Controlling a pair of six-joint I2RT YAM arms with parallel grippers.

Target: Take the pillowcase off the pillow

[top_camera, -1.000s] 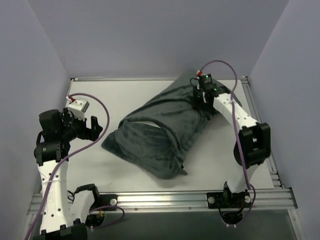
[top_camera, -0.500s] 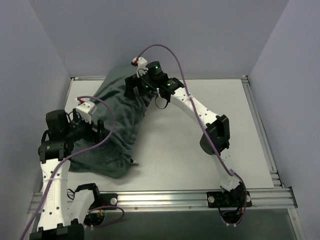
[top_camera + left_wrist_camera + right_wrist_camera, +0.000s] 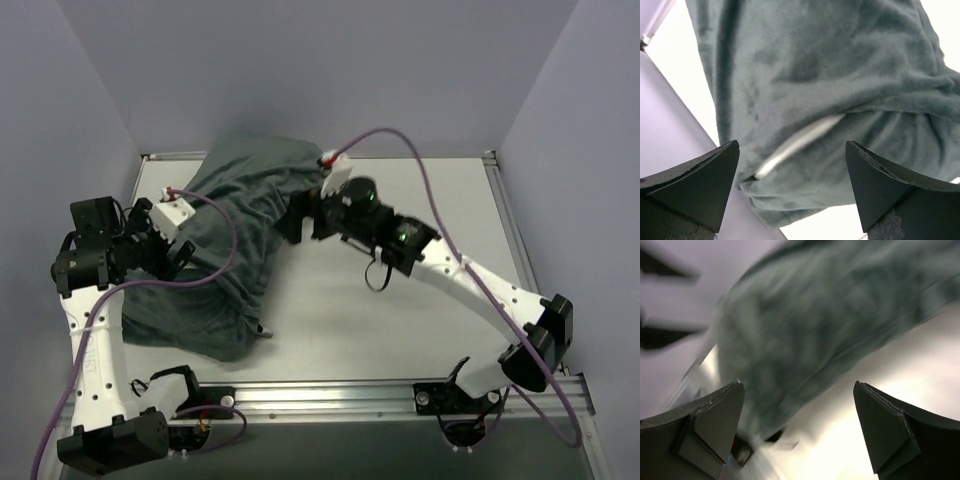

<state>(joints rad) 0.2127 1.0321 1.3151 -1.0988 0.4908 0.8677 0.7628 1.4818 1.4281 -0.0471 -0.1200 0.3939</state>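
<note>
The pillowcase (image 3: 240,230) lies bunched on the left half of the table, its plain dark grey-green side out, with no stripes showing. It fills the left wrist view (image 3: 830,75) and shows blurred in the right wrist view (image 3: 805,325). A thin pale strip (image 3: 795,145) shows in a fold; whether it is the pillow I cannot tell, and otherwise the pillow is hidden. My left gripper (image 3: 178,255) (image 3: 791,150) hangs open over the fabric's left part. My right gripper (image 3: 303,218) (image 3: 798,385) stands open at the fabric's right edge with nothing between its fingers.
The white table (image 3: 400,320) has grey walls on three sides, and the fabric reaches the back edge left of the middle. A metal rail (image 3: 330,400) runs along the front edge. Purple cables (image 3: 420,160) loop above both arms.
The right arm dragged the pillowcase from the table's middle to the left, let go of it, and its gripper drew back to the fabric's right edge. The left gripper stayed open.
</note>
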